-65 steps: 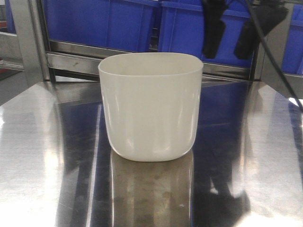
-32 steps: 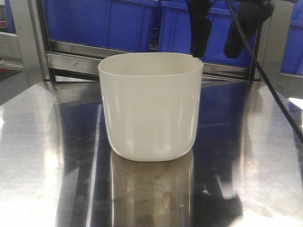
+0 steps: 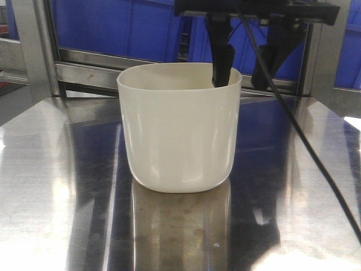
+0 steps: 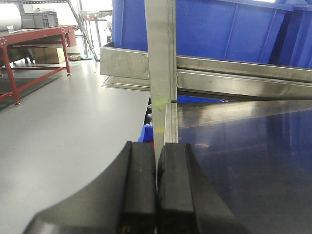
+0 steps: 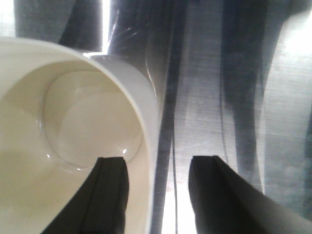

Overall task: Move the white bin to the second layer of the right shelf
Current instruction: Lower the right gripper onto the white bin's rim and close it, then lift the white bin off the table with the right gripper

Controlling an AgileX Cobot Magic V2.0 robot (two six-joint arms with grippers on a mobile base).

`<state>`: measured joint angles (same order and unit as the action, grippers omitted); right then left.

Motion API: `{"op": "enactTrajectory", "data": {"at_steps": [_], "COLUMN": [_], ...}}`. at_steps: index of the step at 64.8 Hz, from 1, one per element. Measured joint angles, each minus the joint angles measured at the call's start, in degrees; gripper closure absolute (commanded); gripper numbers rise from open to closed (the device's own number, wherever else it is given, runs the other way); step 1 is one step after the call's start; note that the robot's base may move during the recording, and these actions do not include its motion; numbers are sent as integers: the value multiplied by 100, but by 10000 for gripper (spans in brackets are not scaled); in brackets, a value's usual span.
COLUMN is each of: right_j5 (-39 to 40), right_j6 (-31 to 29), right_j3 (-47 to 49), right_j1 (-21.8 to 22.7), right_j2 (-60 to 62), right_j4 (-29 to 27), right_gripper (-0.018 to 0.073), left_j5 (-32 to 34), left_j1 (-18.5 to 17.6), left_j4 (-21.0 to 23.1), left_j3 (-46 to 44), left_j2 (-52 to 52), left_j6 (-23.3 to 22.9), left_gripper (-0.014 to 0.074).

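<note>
The white bin (image 3: 179, 130) stands upright near the middle of the mirror-bright counter (image 3: 51, 180), in front of a steel rack rail (image 3: 84, 72) and the blue crates (image 3: 124, 28) behind it. The right pincer (image 3: 243, 70) hangs over the bin's far right rim, jaws well apart and holding nothing — one finger is dipped inside the wall, the other is outside it. The right wrist view makes the reason plain. The thin rim runs up between the two black fingers (image 5: 112, 192), so closing would pinch the wall, about the only part of a smooth, tapering tub that a narrow pincer can grip. How far the inner finger sits below the rim is hard to judge from the front; it looks shallow. The left pincer (image 4: 156, 190) is pressed fully closed on nothing, near the counter's left edge and facing an upright post (image 4: 161, 58), clear of the work. I judge this to be the grasp itself, with lift and carry not begun — the shelf's roller level is not in view.
</note>
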<state>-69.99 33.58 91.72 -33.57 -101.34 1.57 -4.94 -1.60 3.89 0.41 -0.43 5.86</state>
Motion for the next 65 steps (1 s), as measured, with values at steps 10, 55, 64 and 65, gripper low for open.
{"op": "enactTrajectory", "data": {"at_steps": [10,55,64,65], "right_j5": [48,103,103,103], "right_j6": [62,94,94,94], "right_j3": [0,0,0,0], "right_j1": [-8,-8,-8,-8], "right_j2": [-52,-250,-250,-250], "right_j4": [-10,-10,-10,-10], "right_gripper": [181,254,277,281], "left_j5": [0,0,0,0], "left_j1": [0,0,0,0], "left_j4": [0,0,0,0], "left_j3": [0,0,0,0], "left_j2": [0,0,0,0], "left_j6": [0,0,0,0], "left_gripper": [512,512,512,512]}}
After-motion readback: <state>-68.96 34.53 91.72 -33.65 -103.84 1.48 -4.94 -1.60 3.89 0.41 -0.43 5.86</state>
